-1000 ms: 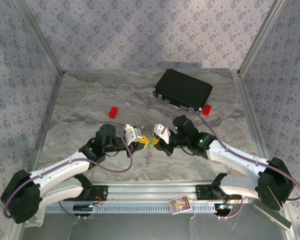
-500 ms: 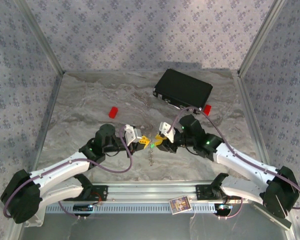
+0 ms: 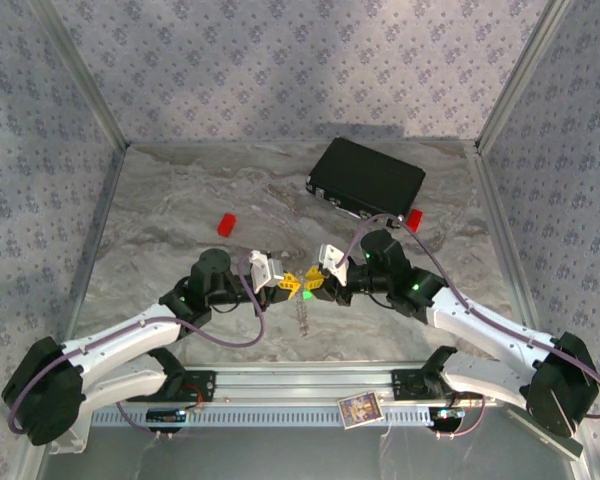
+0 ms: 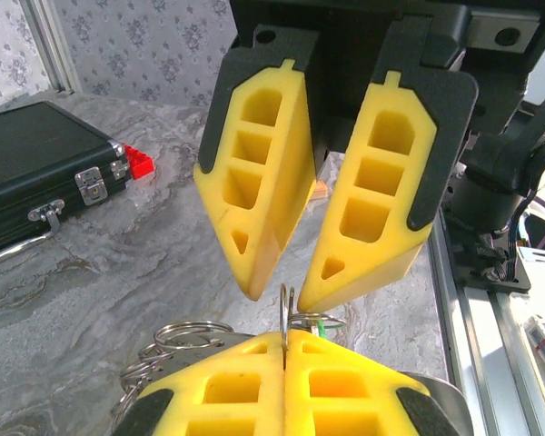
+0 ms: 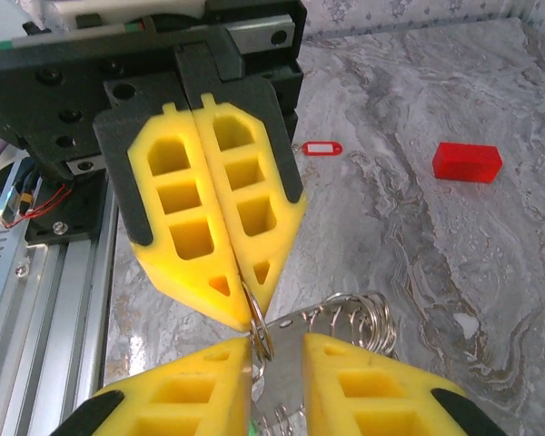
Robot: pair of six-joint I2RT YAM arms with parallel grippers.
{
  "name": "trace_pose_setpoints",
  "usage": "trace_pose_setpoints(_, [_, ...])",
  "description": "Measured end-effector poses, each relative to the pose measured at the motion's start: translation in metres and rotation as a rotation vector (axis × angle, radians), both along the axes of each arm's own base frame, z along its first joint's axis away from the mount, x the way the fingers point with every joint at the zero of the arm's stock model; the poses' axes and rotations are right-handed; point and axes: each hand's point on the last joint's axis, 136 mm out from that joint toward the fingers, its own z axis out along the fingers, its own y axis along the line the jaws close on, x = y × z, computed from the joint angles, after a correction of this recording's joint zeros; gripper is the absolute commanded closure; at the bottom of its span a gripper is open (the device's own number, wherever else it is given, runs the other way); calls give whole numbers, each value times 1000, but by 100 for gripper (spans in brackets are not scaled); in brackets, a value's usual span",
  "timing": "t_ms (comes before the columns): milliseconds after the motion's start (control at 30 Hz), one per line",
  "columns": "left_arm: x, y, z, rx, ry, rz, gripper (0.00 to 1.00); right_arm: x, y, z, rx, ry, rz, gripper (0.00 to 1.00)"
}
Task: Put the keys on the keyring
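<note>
My left gripper [image 3: 292,284] is shut on a thin silver ring of the keyring [image 4: 284,312], which stands upright out of its tips [image 4: 284,338]. A steel plate with several more rings [image 5: 345,329] and a fine chain [image 3: 301,315] hang below it. The right gripper [image 3: 316,282] faces it, open, its fingertips [image 4: 254,289] on either side of the ring's top edge. The green key [image 4: 320,327] hangs from a ring just behind; it shows between both grippers [image 3: 304,294]. The red-and-white key [image 5: 316,147] lies on the table beyond the left gripper [image 5: 250,313].
A black case [image 3: 368,178] lies at the back right with a red block [image 3: 414,218] by its corner. Another red block [image 3: 226,223] sits at mid left. The metal rail [image 3: 300,385] and a small card [image 3: 359,408] run along the near edge.
The right arm has raised its gripper a little, close to the left gripper's tips. The left arm, holding the ring, has barely moved.
</note>
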Motion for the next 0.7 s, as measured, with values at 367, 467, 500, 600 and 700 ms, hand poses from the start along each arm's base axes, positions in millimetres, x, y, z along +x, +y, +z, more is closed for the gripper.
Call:
trace_pose_setpoints(367, [0, 0, 0, -1, 0, -3, 100, -2, 4, -4, 0, 16, 23, 93])
trace_pose_setpoints(467, [0, 0, -1, 2, 1, 2, 88, -3, 4, -5, -2, 22, 26, 100])
trace_pose_setpoints(500, [0, 0, -1, 4, 1, 2, 80, -3, 4, -5, -4, 22, 29, 100])
trace_pose_setpoints(600, [0, -1, 0, 8, -7, -1, 75, -5, 4, -7, -20, 29, 41, 100])
trace_pose_setpoints(700, [0, -1, 0, 30, -5, -7, 77, -6, 3, -8, -52, 31, 51, 100])
